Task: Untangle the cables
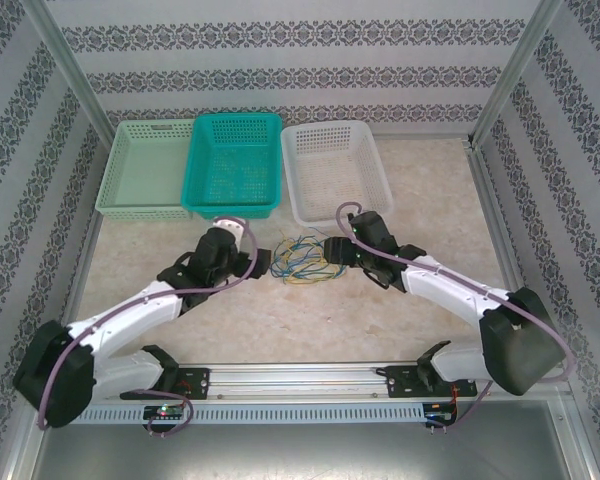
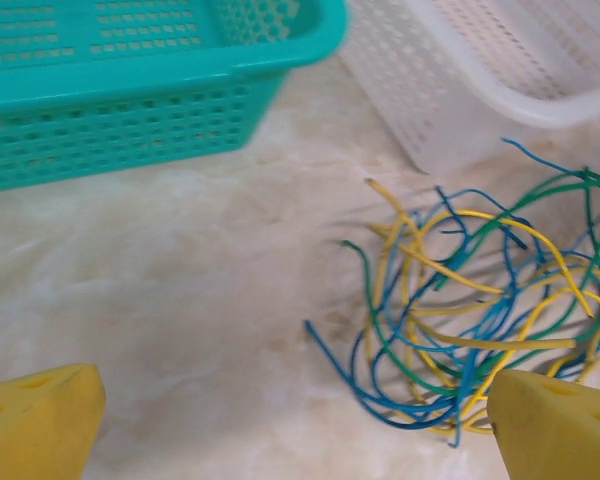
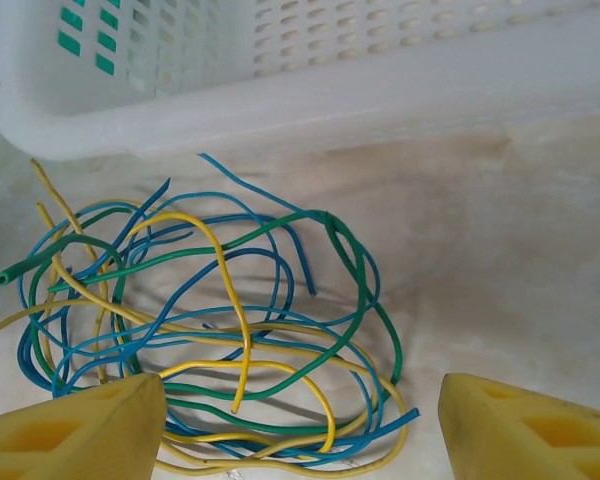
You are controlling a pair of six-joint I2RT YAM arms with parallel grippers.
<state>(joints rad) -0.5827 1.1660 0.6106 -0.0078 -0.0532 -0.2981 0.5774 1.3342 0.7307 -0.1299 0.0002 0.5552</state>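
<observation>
The cables [image 1: 302, 258] lie as one loose tangle of blue, yellow and green wires on the table between my two grippers. My left gripper [image 1: 264, 263] is just left of the tangle and stands open. In the left wrist view its fingers [image 2: 40, 420] are wide apart over bare table, and the cables [image 2: 480, 300] reach the right finger. My right gripper [image 1: 332, 250] is at the tangle's right side, also open. In the right wrist view the lower loops of the cables [image 3: 230, 330] lie between its yellow fingers [image 3: 530, 430], and the left finger sits over the tangle's edge.
Three baskets stand in a row behind the tangle: pale green [image 1: 145, 170], teal [image 1: 235, 165] and white [image 1: 335, 170]. The white basket's wall [image 3: 330, 90] is close behind the cables. The teal basket [image 2: 130, 100] is nearer my left gripper. Metal frame posts border the table.
</observation>
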